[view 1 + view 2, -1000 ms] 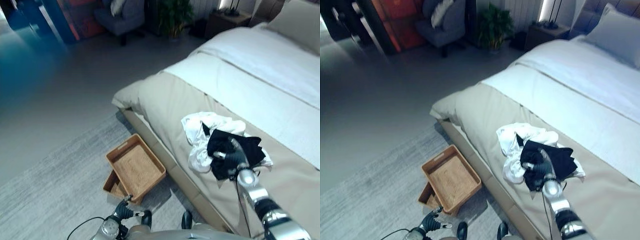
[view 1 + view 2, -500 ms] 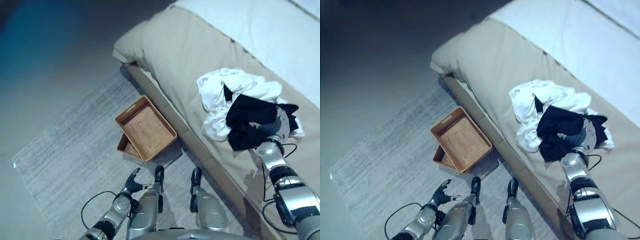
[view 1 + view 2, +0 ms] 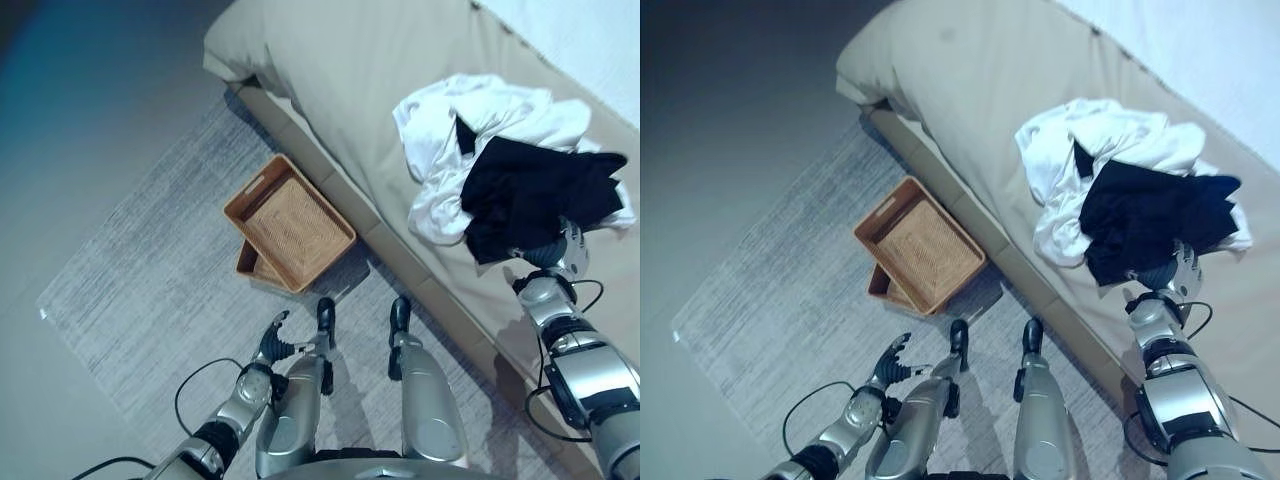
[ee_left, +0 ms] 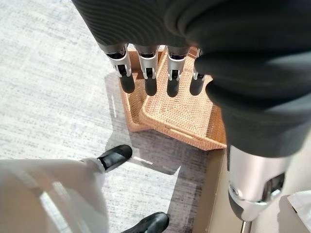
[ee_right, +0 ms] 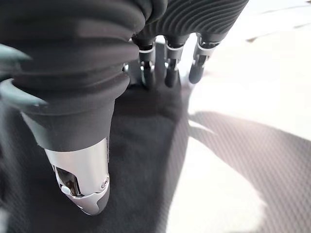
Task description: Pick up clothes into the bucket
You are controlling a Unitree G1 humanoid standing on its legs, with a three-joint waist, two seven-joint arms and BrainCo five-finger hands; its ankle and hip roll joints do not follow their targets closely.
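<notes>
Right hand [image 3: 566,246] sits at the near edge of the black garment [image 3: 535,190] on the bed [image 3: 350,80]; in its wrist view its fingers [image 5: 167,73] reach straight onto the dark cloth, nothing gripped. We note a white garment [image 3: 450,130] tangled beneath. Both look soft, light and limp, so we judge a bunched fold best to pinch. Left hand [image 3: 272,338] hangs relaxed and empty near the stacked wicker baskets [image 3: 290,222] on the rug [image 3: 140,270].

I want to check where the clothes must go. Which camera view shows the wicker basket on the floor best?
The left eye view: the whole wicker basket lies on the rug beside the bed, its inside showing. The right eye view shows it much the same. The left wrist view shows part of it, past the left hand.
</notes>
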